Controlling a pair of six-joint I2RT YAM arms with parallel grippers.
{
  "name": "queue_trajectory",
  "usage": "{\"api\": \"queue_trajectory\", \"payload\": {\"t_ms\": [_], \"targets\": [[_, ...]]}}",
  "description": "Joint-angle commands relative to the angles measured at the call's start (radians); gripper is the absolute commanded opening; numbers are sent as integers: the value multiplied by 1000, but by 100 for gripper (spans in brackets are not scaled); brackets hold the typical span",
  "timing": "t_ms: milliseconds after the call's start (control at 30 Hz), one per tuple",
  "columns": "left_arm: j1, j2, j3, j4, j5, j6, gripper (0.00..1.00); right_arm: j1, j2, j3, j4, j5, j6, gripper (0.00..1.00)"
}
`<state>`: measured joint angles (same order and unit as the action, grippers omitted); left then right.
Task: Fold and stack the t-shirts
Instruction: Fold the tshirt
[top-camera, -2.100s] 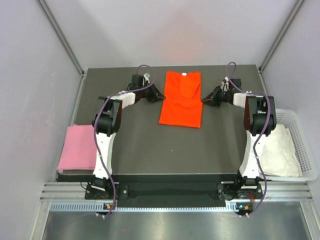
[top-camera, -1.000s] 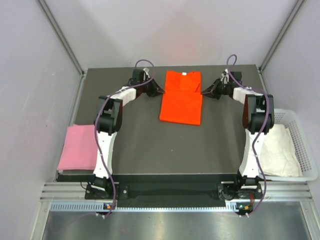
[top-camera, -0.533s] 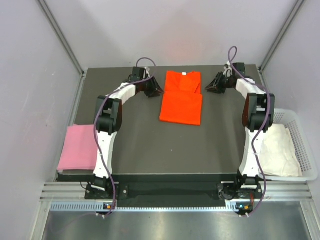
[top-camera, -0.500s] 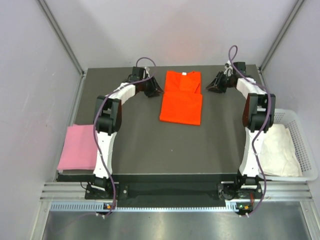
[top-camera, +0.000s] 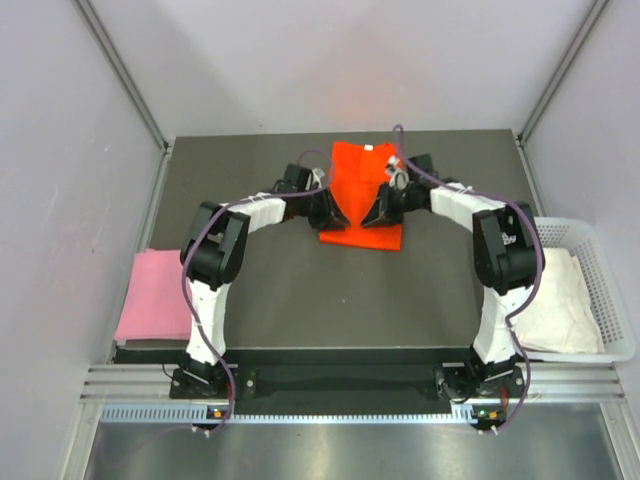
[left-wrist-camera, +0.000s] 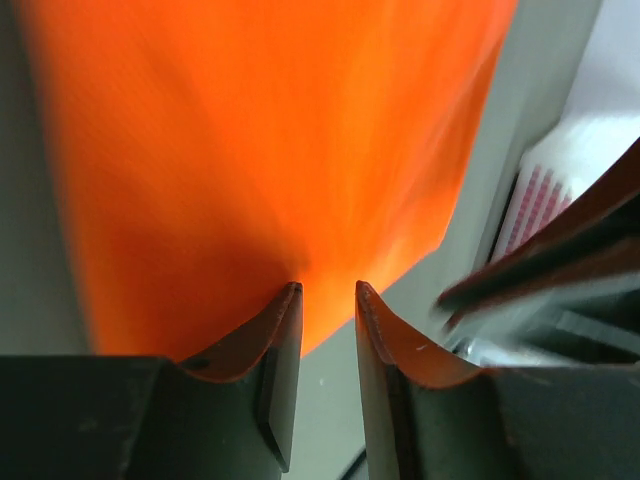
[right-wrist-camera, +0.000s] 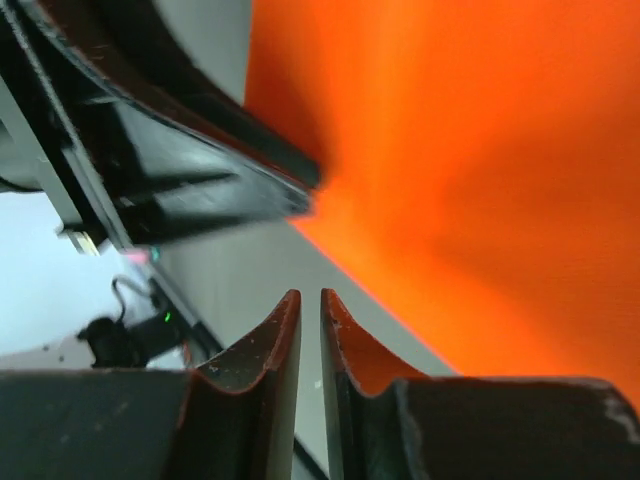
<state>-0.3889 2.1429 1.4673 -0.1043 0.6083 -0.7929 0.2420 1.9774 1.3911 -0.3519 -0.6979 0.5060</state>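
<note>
1. Now my left hand (left-wrist-camera: 328, 290) is hovering over the left side of the orange-red t-shirt (left-wrist-camera: 250, 150). Its fingers are standing close, with only a narrow slit between them. The wrist view is blurred, so I cannot tell whether they are pinching cloth.
2. My right hand (right-wrist-camera: 310, 297) is sitting at the same shirt's right side, fingers almost meeting. It is not clenched on fabric.
3. Both hands are facing each other across the shirt's lower half, tips near one another, each one showing in the other's wrist camera.
4. The orange-red t-shirt is lying at the far middle of the dark counter (top-camera: 300, 290), neck towards the back wall, its lower edge peeking out just below my hands.
5. The pale pink t-shirt (top-camera: 155, 295) is lying flat at the counter's near left corner, beside my left arm.
6. The white t-shirt (top-camera: 555, 295) is lying crumpled in the white basket (top-camera: 610, 285) to the right of the counter.
</note>
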Motion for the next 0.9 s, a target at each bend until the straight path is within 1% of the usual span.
{"api": "queue_trajectory", "payload": {"t_ms": [0,67,167,200,333,400,467,667,767,800,867], "targets": [[-34,-35,-36,97,42,-55,32,51,-41,-72,111,-43,60,14],[-39,-34,-50,81,25,-49,32,65,-23,-95,125,-77,69,13],[-33,-31,-73,63,12,-39,32,66,12,-127,159,-87,78,13],[-31,-29,-74,34,-8,-28,32,66,21,-127,160,-87,74,12],[-10,-11,-93,-17,-30,21,31,46,66,-141,165,-100,60,12],[-4,-27,-133,-14,-36,29,31,34,67,-168,172,-103,52,12],[8,-46,-188,8,-45,35,31,13,64,-205,182,-106,48,12],[45,-81,-260,-14,-65,83,31,-78,43,-308,188,-100,2,12],[58,-98,-272,-34,-84,125,31,-135,14,-349,160,-94,-33,12],[56,-115,-266,-72,-99,147,30,-148,3,-359,151,-92,-47,12],[55,-138,-259,-98,-125,199,30,-191,-46,-392,134,-84,-55,13]]}}
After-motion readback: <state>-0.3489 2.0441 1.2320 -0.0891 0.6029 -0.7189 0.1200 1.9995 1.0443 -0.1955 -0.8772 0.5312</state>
